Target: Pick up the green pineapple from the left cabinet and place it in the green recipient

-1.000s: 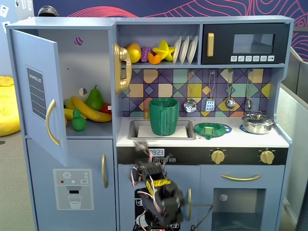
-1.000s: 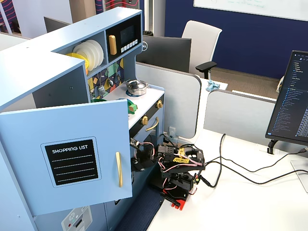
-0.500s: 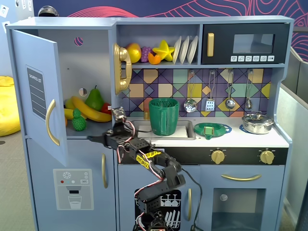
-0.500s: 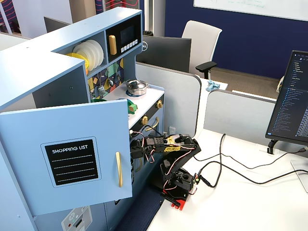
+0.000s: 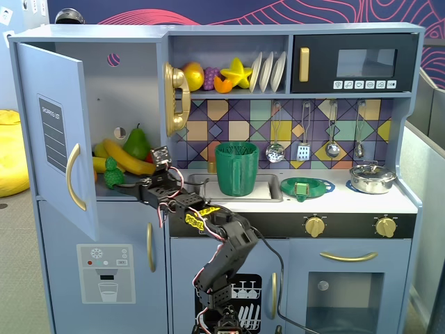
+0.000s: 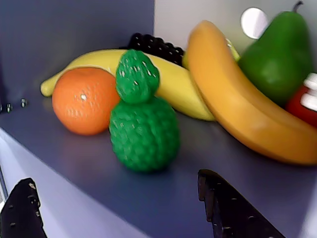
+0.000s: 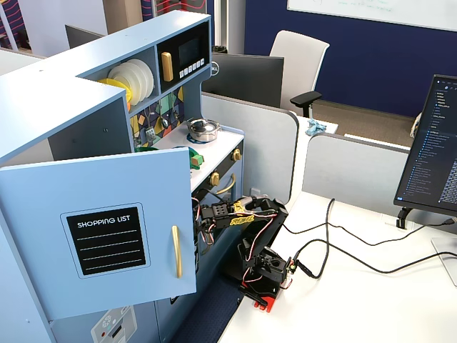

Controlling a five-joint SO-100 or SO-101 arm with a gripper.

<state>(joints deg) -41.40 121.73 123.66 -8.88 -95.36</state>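
We're on the reach-in step: claw (image 6: 119, 208) is wide open w/ nothing held, just short of the green pineapple (image 6: 142, 119), upright on the left cabinet (image 5: 90, 83) shelf beside the orange (image 6: 84, 99). Next, we'd judge: advance, close round it.

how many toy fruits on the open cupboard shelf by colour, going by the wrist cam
green: 2, the green pineapple and the pear
yellow: 3, 2 bananas and a partly hidden yellow-green fruit
orange: 1 orange
dark: 1 grape bunch
red: 1 partly cut-off piece
total: 8
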